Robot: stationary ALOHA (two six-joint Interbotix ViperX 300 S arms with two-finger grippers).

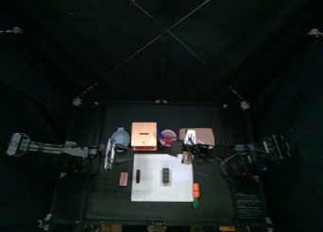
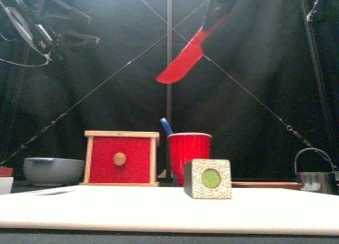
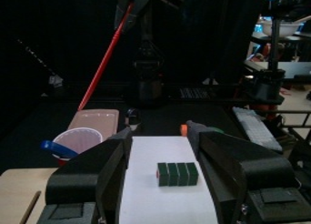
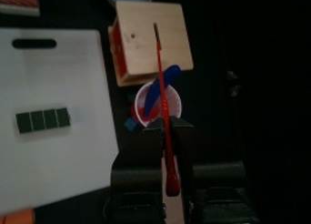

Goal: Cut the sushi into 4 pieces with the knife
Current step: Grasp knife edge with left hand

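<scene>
Right gripper (image 4: pixel 166 137) was pinched on the handle of the red knife (image 2: pixel 185 55), which it held high in the air, clear of the red cup (image 2: pixel 189 157). The blue knife (image 2: pixel 166 125) stood in that cup. Pick-up looked done to me.

Sushi roll (image 4: pixel 43 120) lay near the middle of the white cutting board (image 1: pixel 145 189), four dark green blocks joined in one row. I saw no cut made.

Left gripper (image 3: pixel 165 141) hung at the board's left side, jaws spread wide, apart from the roll.

My reading: all three cuts were left to do. The blade had to come down onto the roll, perhaps with the left steadying it.
</scene>
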